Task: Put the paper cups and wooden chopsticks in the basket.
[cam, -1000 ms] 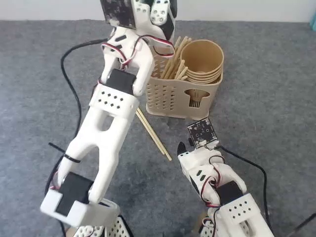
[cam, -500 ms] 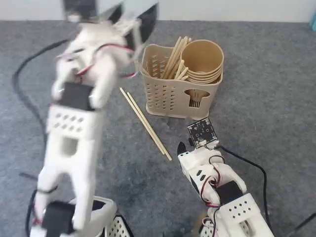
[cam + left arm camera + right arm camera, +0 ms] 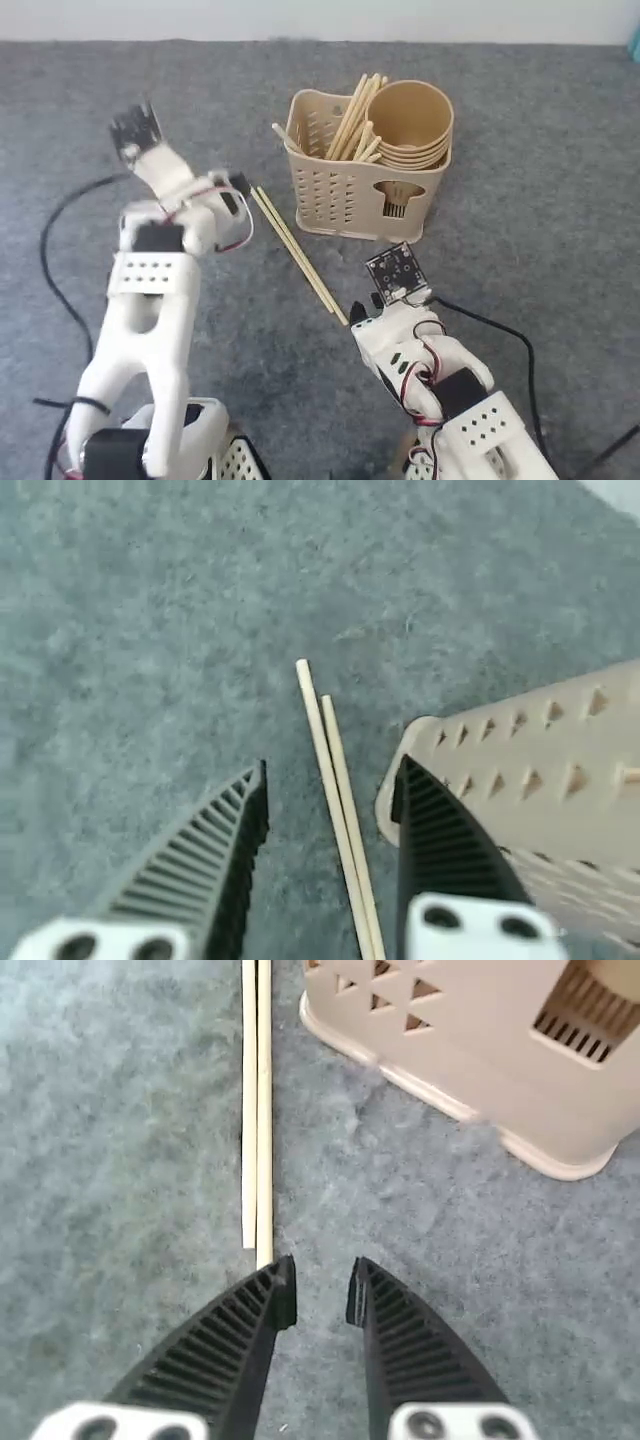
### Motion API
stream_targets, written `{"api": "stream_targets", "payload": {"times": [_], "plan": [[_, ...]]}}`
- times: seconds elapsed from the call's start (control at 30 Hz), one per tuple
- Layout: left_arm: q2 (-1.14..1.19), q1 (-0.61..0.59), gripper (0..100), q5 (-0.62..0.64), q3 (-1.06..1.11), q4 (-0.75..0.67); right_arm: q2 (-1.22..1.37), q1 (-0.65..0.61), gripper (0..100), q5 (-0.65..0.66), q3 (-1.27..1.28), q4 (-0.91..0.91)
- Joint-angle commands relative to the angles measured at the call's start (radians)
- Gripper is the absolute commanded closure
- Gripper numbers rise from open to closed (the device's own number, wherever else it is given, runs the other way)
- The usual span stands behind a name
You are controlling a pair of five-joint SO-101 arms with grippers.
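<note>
So, the grey felt-covered table (image 3: pixel 560 200) takes up most of the high view, with the two white arms coming in from the near edge. The left arm (image 3: pixel 150 300) is bent over the left part of the table and the right arm (image 3: pixel 450 400) sits low at the near right.

The beige slotted basket (image 3: pixel 350 190) stands upright toward the far middle. The stack of paper cups (image 3: pixel 412 115) is nested in its right half. A bundle of wooden chopsticks (image 3: pixel 352 115) leans in the left half, right against the cups.

Left gripper (image 3: pixel 333 765) is partly open with nothing in it. In its wrist view the fingers sit either side of the loose pair, and the basket wall (image 3: pixel 540 770) is just beside one finger. I can't tell whether it's touching the sticks.

Right gripper (image 3: pixel 321 1262) has only a narrow gap between its tips and is also empty. It sits at the near end of the same pair, with the basket corner (image 3: pixel 480 1050) a bit further off.

The loose pair of chopsticks (image 3: pixel 295 250) lies flat on the felt, side by side and touching. It runs diagonally from near the basket's left front corner toward the right arm. The pair (image 3: pixel 340 810) also shows in the left wrist view, and again (image 3: pixel 258 1110) in the right one.
</note>
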Motion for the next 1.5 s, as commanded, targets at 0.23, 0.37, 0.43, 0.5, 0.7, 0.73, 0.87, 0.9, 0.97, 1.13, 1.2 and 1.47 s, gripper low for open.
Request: {"api": "stream_targets", "payload": {"times": [0.23, 0.37, 0.43, 0.5, 0.7, 0.73, 0.87, 0.9, 0.97, 1.13, 1.2, 1.47], "plan": [[0.207, 0.021, 81, 0.063, -0.104, -0.026, 0.205, -0.064, 90.5, -0.026, -0.176, -0.087], [0.344, 0.037, 81, 0.063, -0.203, -0.008, 0.481, -0.065, 90.5, -0.028, -0.272, -0.208], [0.402, 0.049, 81, 0.063, -0.242, -0.014, 0.618, -0.065, 90.5, -0.028, -0.310, -0.278], [0.457, 0.063, 81, 0.064, -0.286, -0.014, 0.736, -0.062, 90.5, -0.028, -0.341, -0.338], [0.713, 0.064, 81, 0.064, -0.483, -0.032, 0.921, -0.061, 90.5, -0.020, -0.410, -0.371], [0.772, 0.054, 81, 0.064, -0.524, -0.034, 0.921, -0.061, 90.5, -0.020, -0.410, -0.371], [0.922, 0.034, 81, 0.068, -0.717, 0.080, 0.921, -0.061, 90.5, -0.020, -0.410, -0.371], [0.945, 0.037, 81, 0.072, -0.754, 0.114, 0.921, -0.061, 90.5, -0.020, -0.410, -0.371], [0.976, 0.037, 82, 0.080, -0.799, 0.144, 0.921, -0.062, 90.5, -0.021, -0.410, -0.371], [0.997, 0.038, 82, 0.080, -0.819, 0.155, 0.921, -0.062, 90.5, -0.025, -0.408, -0.371], [0.997, 0.038, 87, 0.080, -0.819, 0.157, 0.921, -0.061, 90.5, -0.025, -0.408, -0.371], [0.996, 0.034, 99, 0.077, -0.822, 0.212, 0.921, -0.059, 90.5, -0.021, -0.411, -0.338]]}}
